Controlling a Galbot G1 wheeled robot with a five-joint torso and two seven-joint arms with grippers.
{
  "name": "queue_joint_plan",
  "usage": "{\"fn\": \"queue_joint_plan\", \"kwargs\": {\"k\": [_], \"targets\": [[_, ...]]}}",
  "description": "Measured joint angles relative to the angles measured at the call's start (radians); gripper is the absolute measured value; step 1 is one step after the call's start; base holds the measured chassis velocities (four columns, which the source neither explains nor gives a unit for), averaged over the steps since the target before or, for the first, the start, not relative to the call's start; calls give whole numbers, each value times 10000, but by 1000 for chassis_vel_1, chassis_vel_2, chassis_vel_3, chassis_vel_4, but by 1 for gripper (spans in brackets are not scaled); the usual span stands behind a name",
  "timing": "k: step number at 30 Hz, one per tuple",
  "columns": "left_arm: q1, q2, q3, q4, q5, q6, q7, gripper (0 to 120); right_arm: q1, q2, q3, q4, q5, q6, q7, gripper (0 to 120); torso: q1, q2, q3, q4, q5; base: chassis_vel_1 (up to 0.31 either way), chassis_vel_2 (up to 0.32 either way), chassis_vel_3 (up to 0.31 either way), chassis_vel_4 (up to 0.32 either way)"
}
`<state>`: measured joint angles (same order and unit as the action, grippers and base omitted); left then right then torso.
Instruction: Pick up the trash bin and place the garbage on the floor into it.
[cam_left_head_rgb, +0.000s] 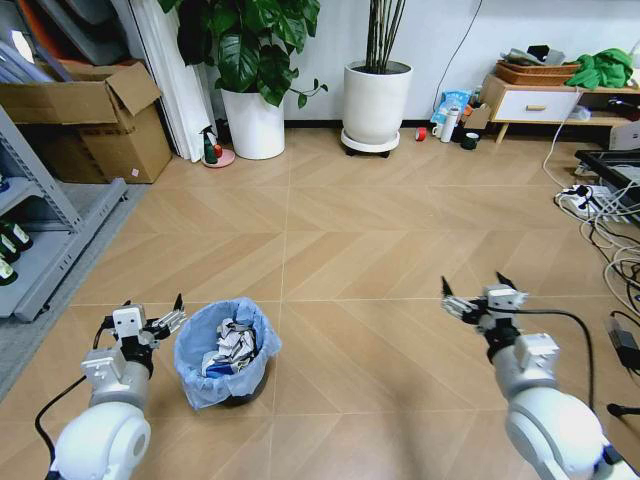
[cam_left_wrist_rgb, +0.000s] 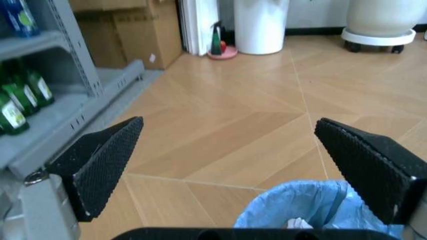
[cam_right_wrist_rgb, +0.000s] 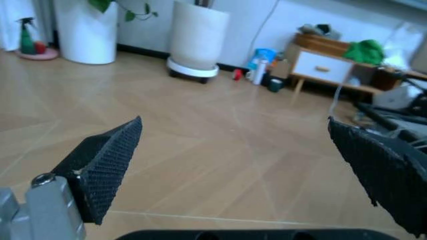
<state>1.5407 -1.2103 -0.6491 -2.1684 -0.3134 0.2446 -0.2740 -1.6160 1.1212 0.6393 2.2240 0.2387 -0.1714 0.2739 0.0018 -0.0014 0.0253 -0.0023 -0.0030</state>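
On the floor just right of the left pincer (cam_left_head_rgb: 150, 322) sits the bin (cam_left_head_rgb: 227, 352), upright, blue bag ruffled over its rim. Left pincer is spread wide and holding nothing, near the bin's rim but apart from it; in the left wrist view the bag edge (cam_left_wrist_rgb: 313, 210) shows low between the fingers (cam_left_wrist_rgb: 103, 162). Right pincer (cam_left_head_rgb: 478, 297) hangs over bare floor well apart from the bin, also spread and unloaded. Garbage (cam_left_head_rgb: 232, 350), crumpled white paper plus a blue scrap, lies inside the bin. Nearby floor looks free of scraps, so I'd judge collection essentially done.
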Motion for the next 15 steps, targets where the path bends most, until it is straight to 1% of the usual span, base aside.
{"fn": "queue_joint_plan", "kwargs": {"k": [1, 2, 5, 6, 7, 9, 10, 11, 12, 15], "targets": [[77, -107, -33, -39, 277, -93, 172, 100, -167, 267, 139, 32, -113, 128, -98, 100, 0, 0, 0, -1, 0, 0, 0, 0, 0], [77, -107, -33, -39, 277, -93, 172, 100, -167, 267, 139, 32, -113, 128, -98, 100, 0, 0, 0, -1, 0, 0, 0, 0, 0], [248, -267, -190, -105, 829, -343, 879, 100, -531, 929, 573, 139, -254, 483, -522, 100, 0, 0, 0, -1, -1, 0, 0, 0, 0], [282, -279, -273, -116, 826, -386, 1217, 100, -601, 1058, 765, 174, -259, 581, -805, 100, 0, 0, 0, 0, -1, 0, 0, 0, 0], [282, -279, -273, -116, 826, -386, 1217, 100, -601, 1058, 765, 174, -259, 581, -805, 100, 0, 0, 0, 0, -1, 0, 0, 0, 0], [362, -284, -569, -164, 706, -409, 2095, 100, -763, 1313, 1343, 255, -118, 707, -1750, 100, 0, 0, 0, 1, -4, 0, 0, 0, 0], [423, -254, -843, -190, 639, -459, 2694, 100, -857, 1456, 1730, 291, 58, 777, -2373, 100, 0, 0, 0, 1, -2, 0, 0, 0, 0], [423, -254, -843, -190, 639, -459, 2694, 100, -857, 1456, 1730, 291, 58, 777, -2373, 100, 0, 0, 0, 1, -2, 0, 0, 0, 0], [449, -219, -1011, -190, 578, -546, 2989, 100, -908, 1574, 1974, 294, 157, 864, -2701, 100, 0, 0, 1, 1, 0, 0, 0, 0, 0], [459, -220, -1197, -189, 399, -667, 3175, 100, -978, 1776, 2277, 297, 204, 1000, -3027, 100, 0, 0, 0, 1, -1, 0, 0, 0, 0]]}}
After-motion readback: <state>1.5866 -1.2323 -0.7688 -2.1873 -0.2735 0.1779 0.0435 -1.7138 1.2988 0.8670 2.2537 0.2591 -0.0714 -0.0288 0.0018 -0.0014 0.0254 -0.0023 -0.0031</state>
